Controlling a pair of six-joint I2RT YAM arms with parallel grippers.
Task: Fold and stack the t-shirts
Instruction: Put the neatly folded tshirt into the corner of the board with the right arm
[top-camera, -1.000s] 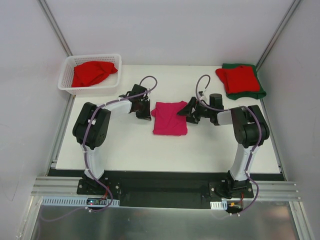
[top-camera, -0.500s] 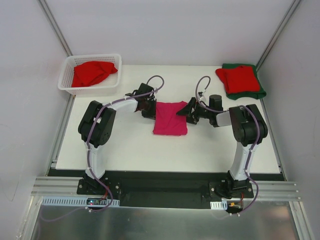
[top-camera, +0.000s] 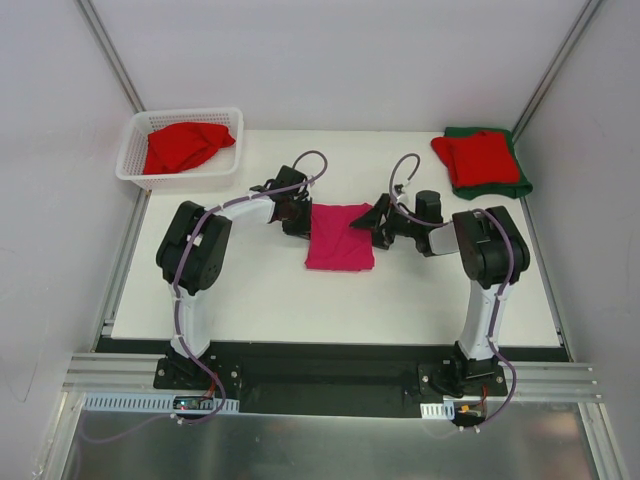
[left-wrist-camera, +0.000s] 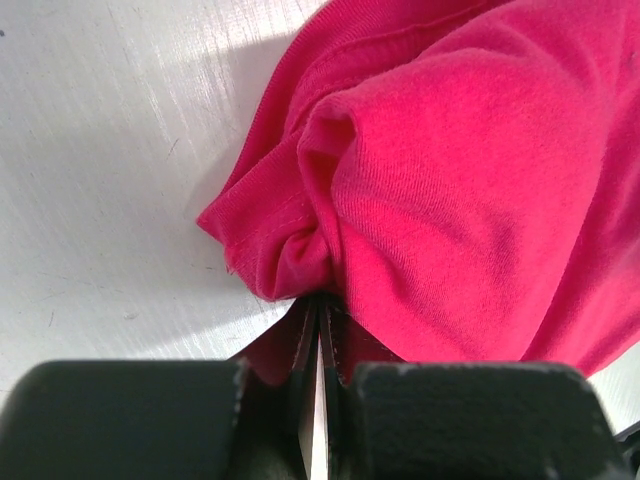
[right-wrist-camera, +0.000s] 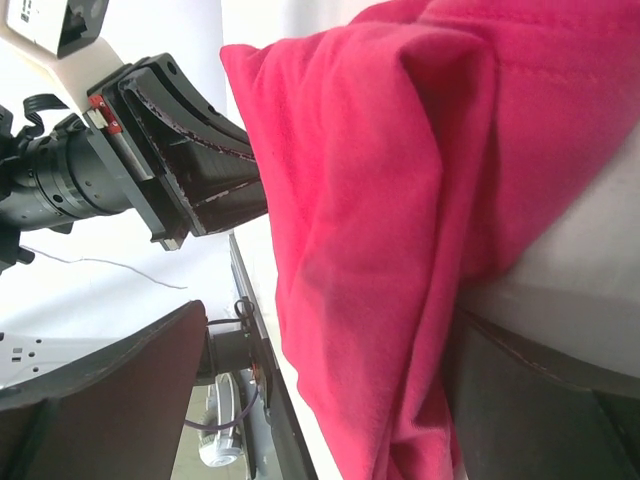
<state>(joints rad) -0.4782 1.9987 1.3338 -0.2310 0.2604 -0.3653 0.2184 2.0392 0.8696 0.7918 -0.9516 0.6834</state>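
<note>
pink t-shirt (top-camera: 340, 236) lies left of the folded stack (top-camera: 482, 160), nearer the arms. left gripper (top-camera: 298, 212) is clenched on the hem farthest from the stack. right gripper (top-camera: 375, 222) gapes around the stack-side edge. Suggest closing right on all layers, then lifting both level.

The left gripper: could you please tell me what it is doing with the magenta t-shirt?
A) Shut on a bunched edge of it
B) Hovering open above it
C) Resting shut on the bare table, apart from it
A: the left wrist view shows the left gripper closed on a bunched edge of the magenta t-shirt.
</note>
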